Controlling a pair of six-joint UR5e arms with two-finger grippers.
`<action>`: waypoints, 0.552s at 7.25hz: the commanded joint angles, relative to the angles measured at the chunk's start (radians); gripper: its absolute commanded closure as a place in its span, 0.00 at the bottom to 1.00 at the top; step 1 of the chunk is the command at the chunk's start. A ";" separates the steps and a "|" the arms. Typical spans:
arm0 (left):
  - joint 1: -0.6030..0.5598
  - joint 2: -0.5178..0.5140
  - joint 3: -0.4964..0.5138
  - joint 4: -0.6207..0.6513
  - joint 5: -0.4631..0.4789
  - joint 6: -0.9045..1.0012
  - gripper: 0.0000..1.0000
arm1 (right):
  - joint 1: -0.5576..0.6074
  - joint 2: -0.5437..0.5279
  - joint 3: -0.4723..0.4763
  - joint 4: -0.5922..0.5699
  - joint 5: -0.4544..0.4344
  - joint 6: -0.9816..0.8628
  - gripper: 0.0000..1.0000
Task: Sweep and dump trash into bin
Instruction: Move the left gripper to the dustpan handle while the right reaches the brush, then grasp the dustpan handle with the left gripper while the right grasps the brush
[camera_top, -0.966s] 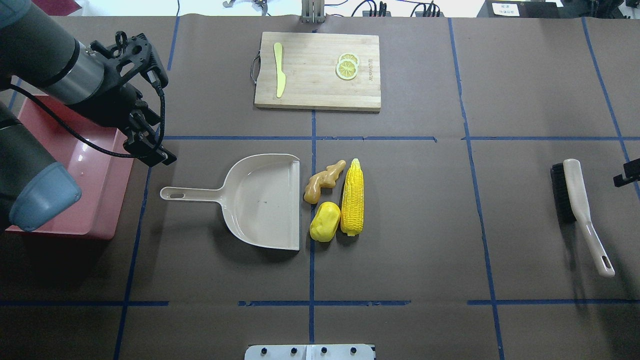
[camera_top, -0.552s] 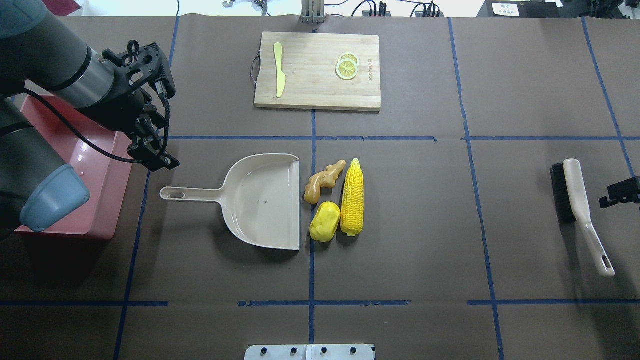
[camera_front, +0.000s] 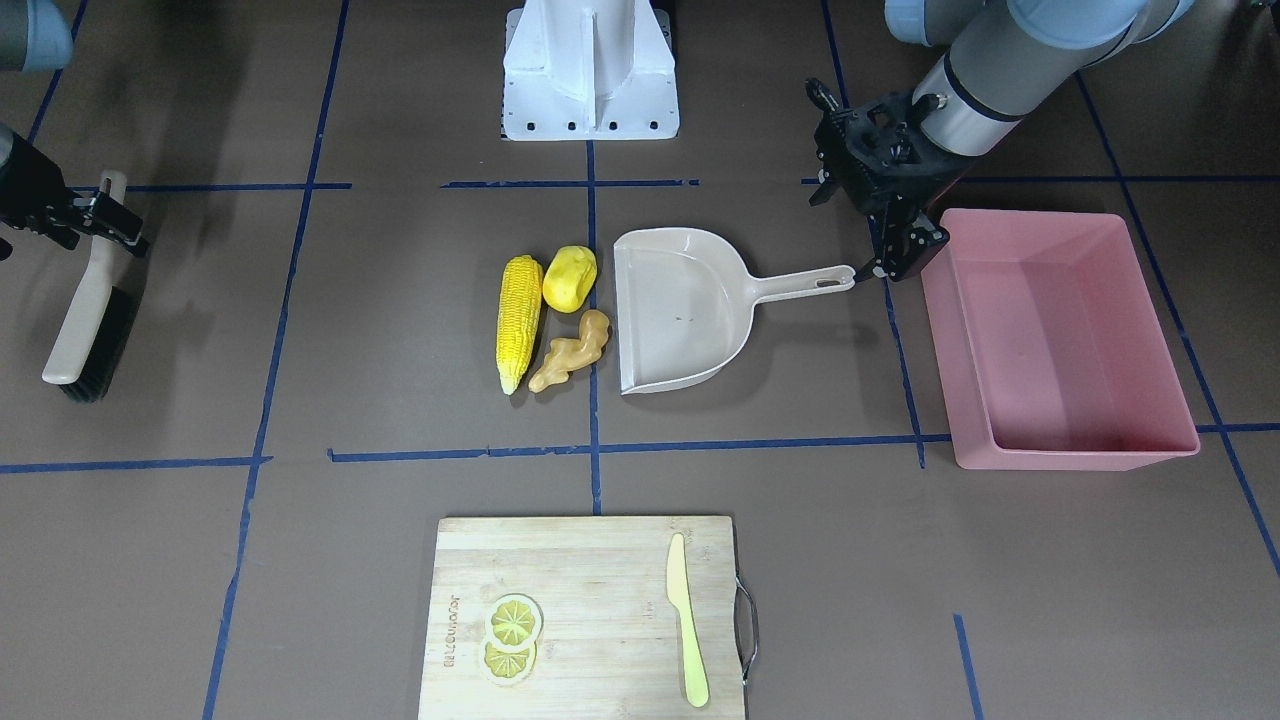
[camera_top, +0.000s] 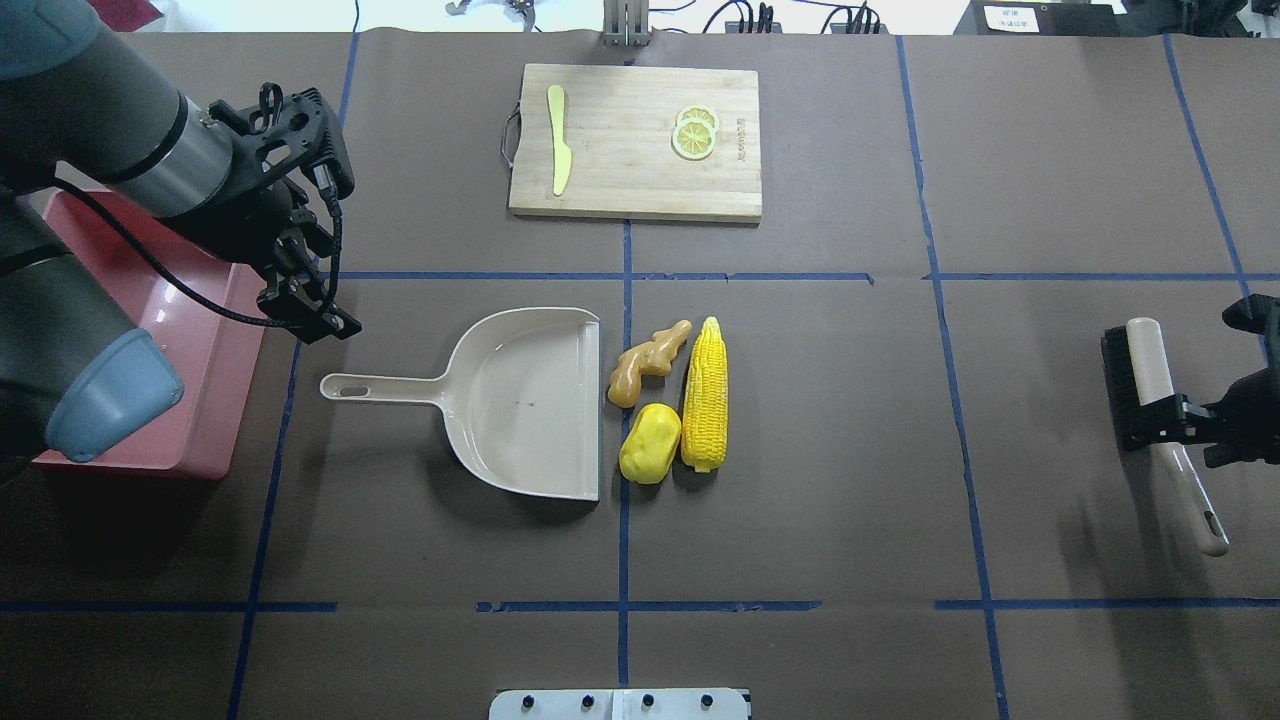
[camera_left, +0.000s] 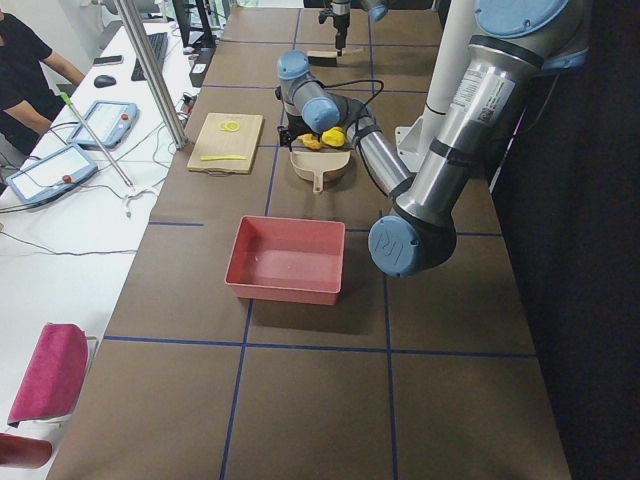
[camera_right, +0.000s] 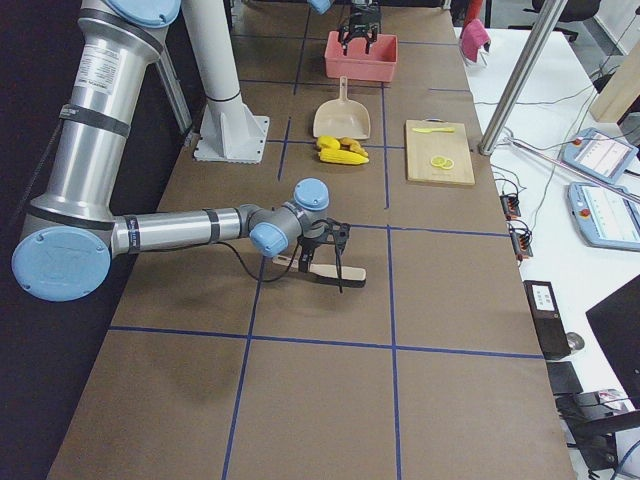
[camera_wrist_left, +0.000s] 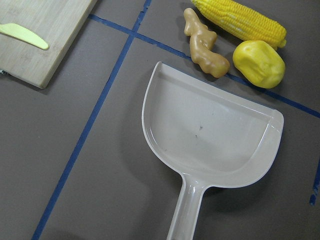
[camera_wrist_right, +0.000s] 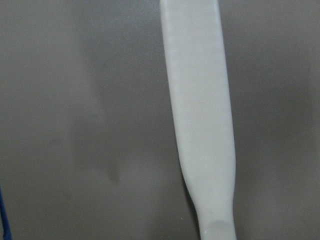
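The corn cob (camera_top: 704, 405), the potato-like lump (camera_top: 650, 443) and the ginger root (camera_top: 645, 362) lie together just off the open lip of the beige dustpan (camera_top: 520, 400); the left wrist view shows the corn (camera_wrist_left: 240, 20), lump (camera_wrist_left: 258, 64) and ginger (camera_wrist_left: 205, 45). The pink bin (camera_front: 1060, 330) stands beyond the dustpan's handle end. My left gripper (camera_top: 312, 318) is open and empty, above the table beside the handle tip, between it and the bin. My right gripper (camera_top: 1165, 422) is open and straddles the brush (camera_top: 1150, 370) handle (camera_wrist_right: 200, 100).
A wooden cutting board (camera_top: 635, 185) with a pale yellow knife (camera_top: 558, 150) and lemon slices (camera_top: 694, 133) lies at the far middle. The robot's white base (camera_front: 590, 70) is at the near edge. Blue tape lines cross the brown table.
My right gripper has come in from the right edge and now sits over the brush handle. My left gripper has stayed in about the same place by the dustpan handle.
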 joint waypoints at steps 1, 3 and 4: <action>0.001 0.000 0.006 0.000 0.000 0.001 0.00 | -0.020 -0.027 -0.003 -0.001 -0.013 0.004 0.00; -0.001 0.000 0.006 0.000 0.000 0.001 0.00 | -0.020 -0.032 -0.011 -0.001 -0.016 0.004 0.00; -0.001 0.003 0.006 0.000 0.001 0.004 0.00 | -0.024 -0.030 -0.017 -0.001 -0.028 0.004 0.00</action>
